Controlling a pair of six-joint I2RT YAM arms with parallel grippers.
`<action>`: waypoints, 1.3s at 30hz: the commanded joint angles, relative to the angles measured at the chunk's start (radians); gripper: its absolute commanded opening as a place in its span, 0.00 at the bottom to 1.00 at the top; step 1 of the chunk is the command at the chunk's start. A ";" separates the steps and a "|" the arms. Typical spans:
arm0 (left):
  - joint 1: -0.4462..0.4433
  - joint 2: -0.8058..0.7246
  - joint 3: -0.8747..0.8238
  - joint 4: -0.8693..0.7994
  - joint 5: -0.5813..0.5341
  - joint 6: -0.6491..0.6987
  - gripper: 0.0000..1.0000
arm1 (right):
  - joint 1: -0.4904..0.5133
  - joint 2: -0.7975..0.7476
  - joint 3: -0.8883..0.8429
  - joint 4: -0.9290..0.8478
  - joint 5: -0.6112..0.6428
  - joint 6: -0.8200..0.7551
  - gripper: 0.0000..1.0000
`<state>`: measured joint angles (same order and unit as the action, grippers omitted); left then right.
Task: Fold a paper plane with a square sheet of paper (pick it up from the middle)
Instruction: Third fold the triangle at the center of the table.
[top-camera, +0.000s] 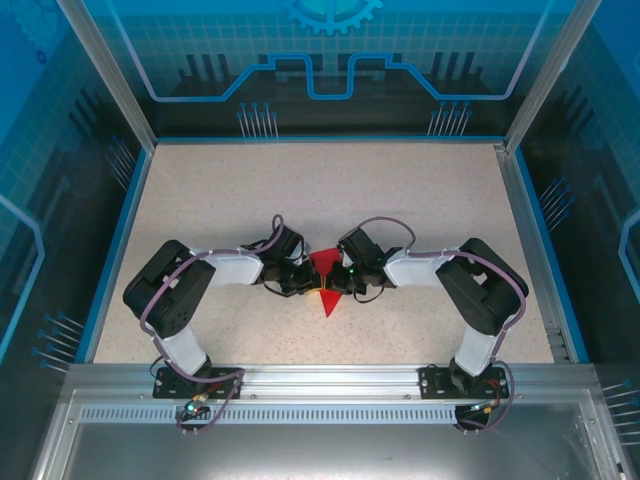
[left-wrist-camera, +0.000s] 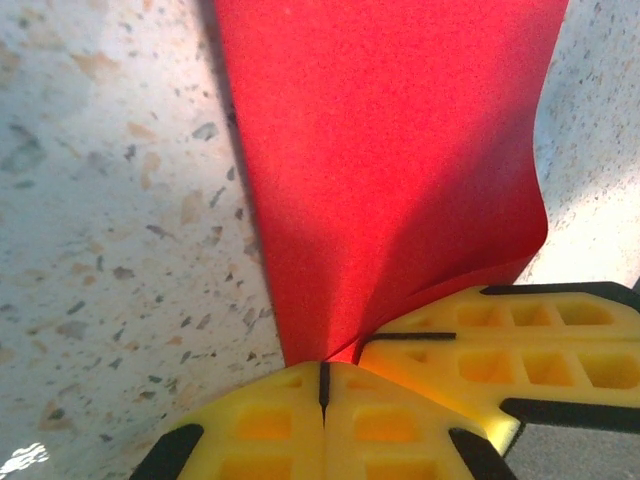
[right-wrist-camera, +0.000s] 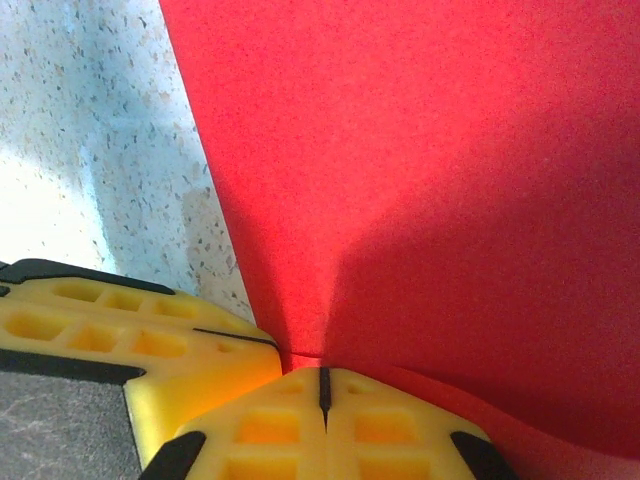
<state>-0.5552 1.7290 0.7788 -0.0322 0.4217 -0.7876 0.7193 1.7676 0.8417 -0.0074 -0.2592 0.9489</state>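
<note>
The sheet of paper (top-camera: 325, 268) is bright red and creased into a pointed triangular shape, its tip toward the near edge. It is held between both grippers at the table's middle. My left gripper (top-camera: 308, 282) is shut on its left side. In the left wrist view the yellow fingers (left-wrist-camera: 270, 420) meet at a closed seam and the paper (left-wrist-camera: 390, 170) rises out of it. My right gripper (top-camera: 343, 282) is shut on the right side. In the right wrist view the paper (right-wrist-camera: 420, 180) spreads up from the closed right gripper (right-wrist-camera: 323, 380). Both pinch points sit side by side, almost touching.
The speckled beige table (top-camera: 420, 200) is bounded by a blue rim and dark, blue-patterned enclosure walls. An aluminium rail (top-camera: 330, 375) runs along the near edge by the arm bases. The other arm's yellow fingers (left-wrist-camera: 520, 345) crowd each wrist view's corner.
</note>
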 joint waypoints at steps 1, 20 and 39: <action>-0.017 0.017 0.007 -0.101 -0.081 0.000 0.00 | 0.014 -0.044 -0.030 0.003 0.005 -0.019 0.00; -0.027 0.009 0.002 -0.117 -0.108 -0.003 0.00 | 0.128 -0.159 -0.169 0.075 -0.002 0.024 0.00; -0.029 0.000 0.015 -0.136 -0.120 0.011 0.00 | 0.144 -0.283 -0.292 0.161 0.065 0.054 0.00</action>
<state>-0.5766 1.7214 0.7929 -0.0650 0.3698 -0.7872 0.8532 1.5234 0.5709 0.1585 -0.2379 0.9989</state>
